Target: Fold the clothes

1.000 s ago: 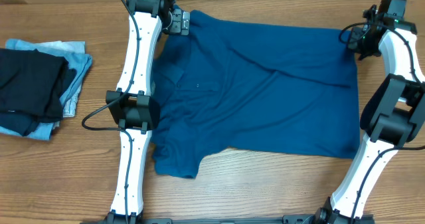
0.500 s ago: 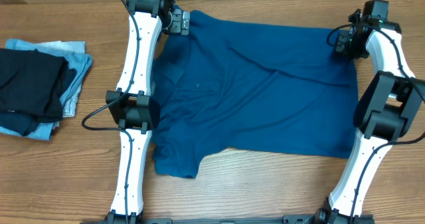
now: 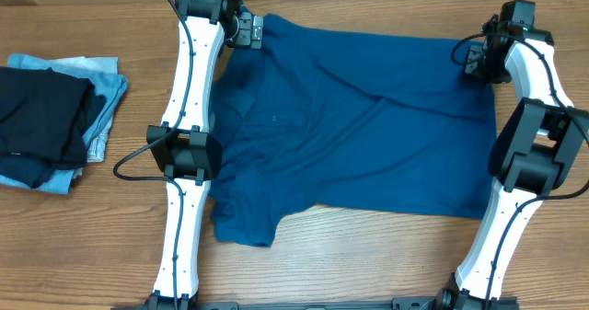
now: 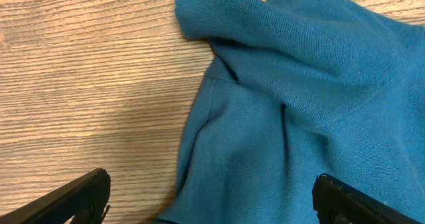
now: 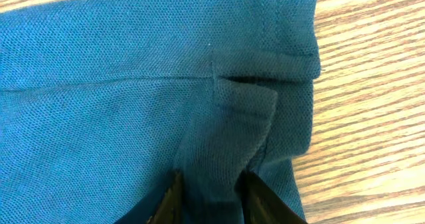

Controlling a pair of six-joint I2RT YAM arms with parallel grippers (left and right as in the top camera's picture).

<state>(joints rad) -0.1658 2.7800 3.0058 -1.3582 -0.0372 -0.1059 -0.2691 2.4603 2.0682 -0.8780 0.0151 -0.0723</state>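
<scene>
— At the far right hem corner, the right pincer (image 5: 211,201) stands narrow, parted around a fold of the shirt (image 3: 368,135). Advice?
— Catch both layers squarely before lifting. The left pincer (image 4: 209,191) gapes wide over the far left corner, holding nothing. The shirt lies spread on the wooden surface (image 3: 368,255); folded garments (image 3: 55,126) sit well left.

The overhead camera looks straight down on the bench (image 3: 368,264), taking in the whole deep-blue shirt (image 3: 368,126) and both arms. The left wrist camera looks down past the left pincer (image 4: 209,191), close on the shirt's far left corner; the right wrist camera sits closer still, past the right pincer (image 5: 212,201), on its far right hem corner
</scene>
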